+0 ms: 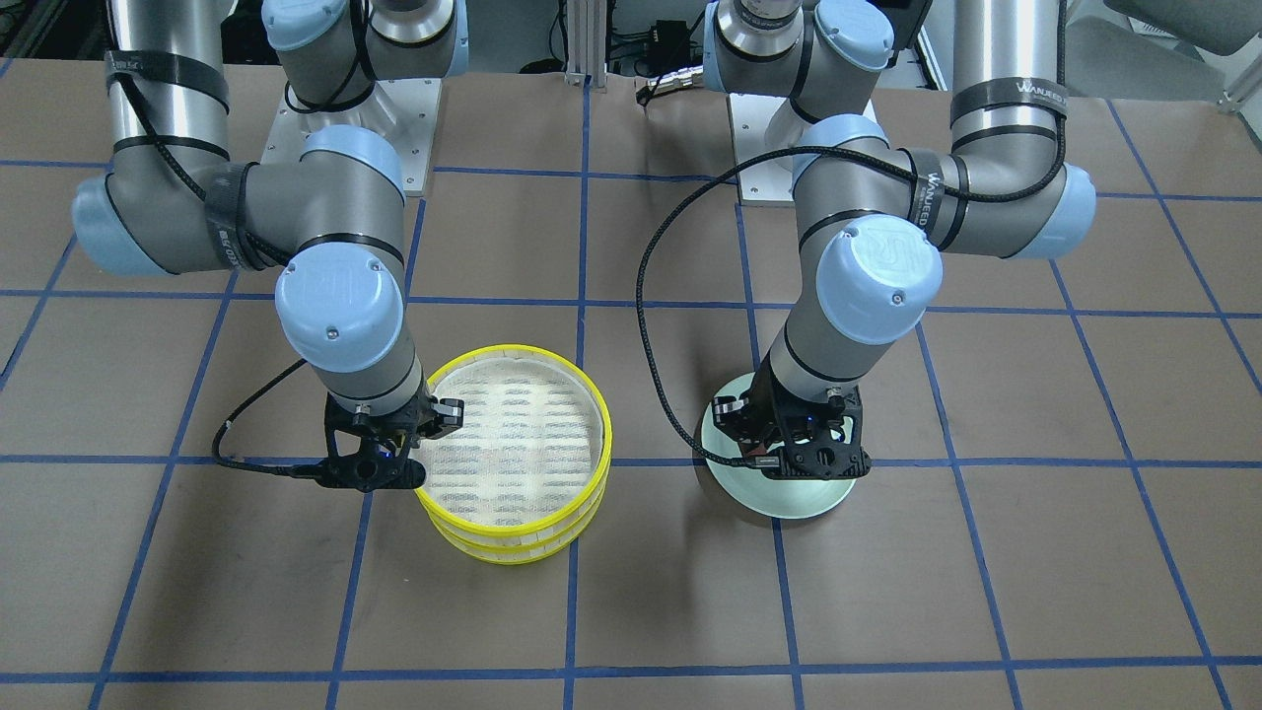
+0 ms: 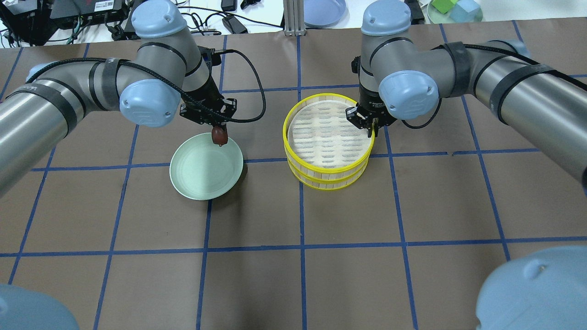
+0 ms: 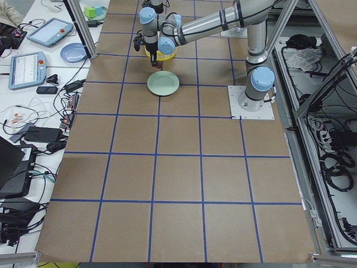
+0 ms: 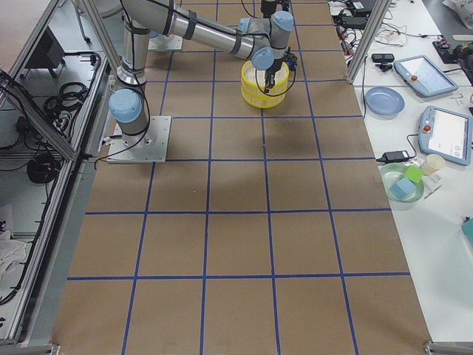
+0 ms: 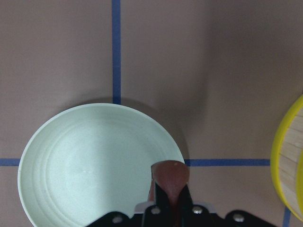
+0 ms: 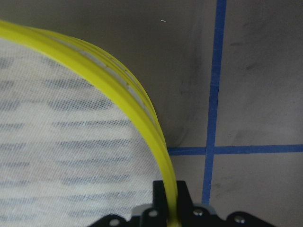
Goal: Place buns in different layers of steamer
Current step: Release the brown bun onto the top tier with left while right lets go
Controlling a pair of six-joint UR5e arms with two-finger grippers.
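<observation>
My left gripper (image 2: 219,130) is shut on the dark reddish-brown bun (image 2: 219,134) and holds it above the far right edge of the pale green plate (image 2: 202,169). The left wrist view shows the bun (image 5: 170,176) between the fingers, over the plate's rim (image 5: 57,127). My right gripper (image 2: 370,129) is shut on the yellow rim (image 6: 118,85) of the top layer of the steamer (image 2: 321,181), at its right side. The two layers are stacked, and the top mesh floor (image 1: 513,434) is bare. The cream bun is out of view.
The steamer's yellow rim (image 5: 284,161) stands close to the right of the plate. A blue plate (image 2: 323,10), a green dish with blocks (image 2: 454,11) and cables lie beyond the table's far edge. Blue tape lines grid the brown table.
</observation>
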